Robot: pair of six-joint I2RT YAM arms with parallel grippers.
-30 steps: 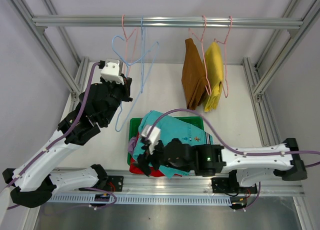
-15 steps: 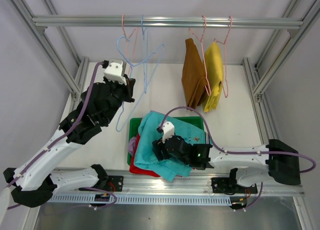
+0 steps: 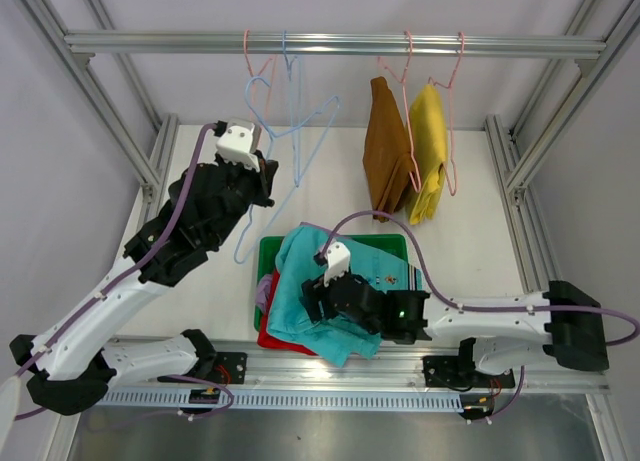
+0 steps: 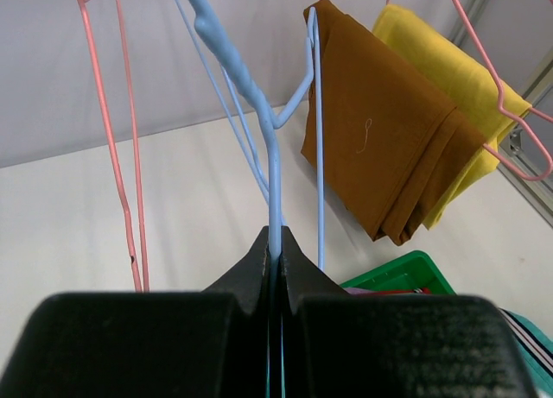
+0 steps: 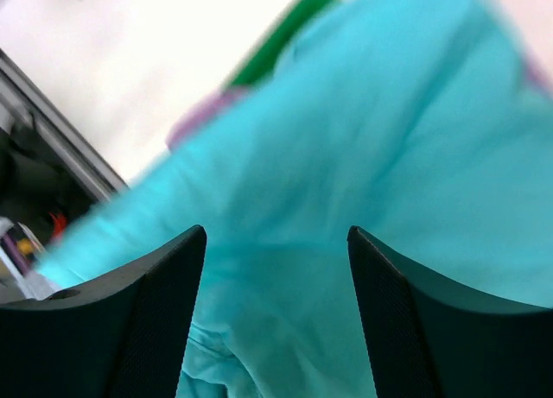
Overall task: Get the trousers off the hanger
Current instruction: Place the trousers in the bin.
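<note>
Top external view: by our count three pairs are off and two are left.
Done: the teal folded cloth trousers [image 3: 300, 286] lie on the red folded trousers [image 3: 270, 339] and lilac folded trousers [image 3: 262, 293] in the green plastic tray [image 3: 395, 241] by the table's near edge.
Left: the brown folded trousers [image 3: 385, 161] and yellow folded trousers [image 3: 430, 146] hang on pink wire hangers [image 3: 409, 76] toward the right end of the metal rail [image 3: 340, 46].
Left gripper [image 4: 275, 247]: pressed together on the bare blue wire hanger [image 4: 273, 182].
Right gripper [image 5: 276, 320]: spread over the teal pair, and we see nothing between its fingers.
</note>
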